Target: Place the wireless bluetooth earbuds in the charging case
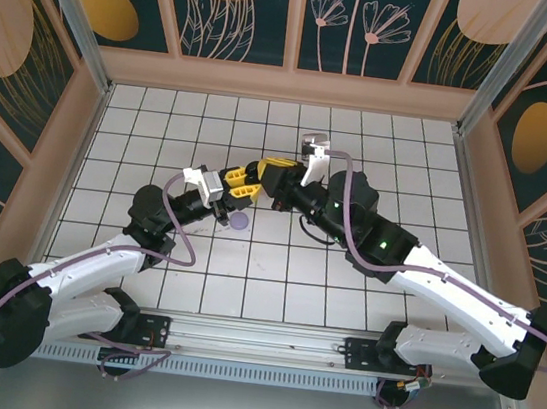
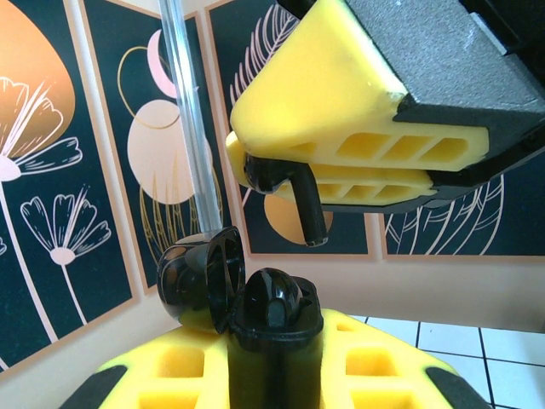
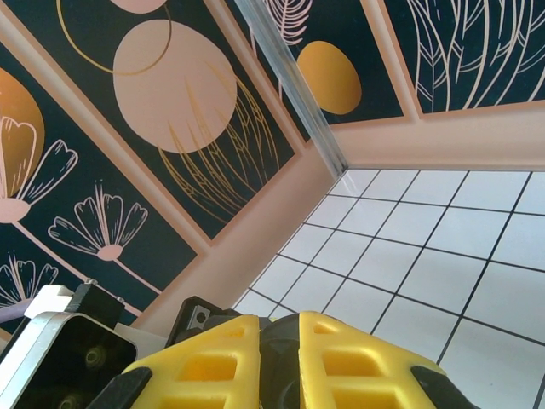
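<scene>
L gripper [image 2: 272, 371] is clamped on the open black case [image 2: 274, 331], held up over mid bench [image 1: 345, 274]. Its lid [image 2: 197, 285] is swung out to the left, and a glossy black rounded bit sits in the top; can't tell if that's a seated bud. R gripper [image 2: 254, 153] hangs just above w/ fingers squeezed on a black earbud [image 2: 271, 175], stem pointing down at the case, close but not touching. Seen from above the 2 grippers meet tip to tip, and a small purple item [image 1: 239, 222] lies on a tile just near of them.
</scene>
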Controlling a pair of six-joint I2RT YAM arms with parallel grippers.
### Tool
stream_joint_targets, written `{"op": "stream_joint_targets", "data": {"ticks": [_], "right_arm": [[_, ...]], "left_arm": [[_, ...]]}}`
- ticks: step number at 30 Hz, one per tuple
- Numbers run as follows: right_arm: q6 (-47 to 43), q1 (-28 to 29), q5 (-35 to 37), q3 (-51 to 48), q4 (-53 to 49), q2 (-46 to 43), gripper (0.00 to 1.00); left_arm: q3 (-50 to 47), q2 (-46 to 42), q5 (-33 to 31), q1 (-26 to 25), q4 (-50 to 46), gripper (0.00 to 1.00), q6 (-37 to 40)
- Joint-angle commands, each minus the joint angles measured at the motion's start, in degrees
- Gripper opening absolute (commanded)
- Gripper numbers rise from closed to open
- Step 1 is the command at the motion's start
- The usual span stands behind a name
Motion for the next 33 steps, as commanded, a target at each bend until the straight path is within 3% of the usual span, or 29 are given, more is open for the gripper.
{"op": "stream_joint_targets", "data": {"ticks": [1, 16, 33], "right_arm": [[0.07, 0.45, 1.30, -0.59, 2.83, 0.80, 0.14], [-0.03, -0.04, 2.82, -2.23, 2.53, 1.40, 0.13], [-2.43, 0.05, -1.52, -4.42, 0.94, -1.02, 0.12]], "left_arm": [[1.17, -0.74, 1.39, -0.29, 2.90, 0.00, -1.05], [1.16, -1.44, 1.44, -0.30, 4.15, 0.00, -2.52], [1.78, -0.86, 0.58, -0.27, 4.56, 0.00, -2.37]]}}
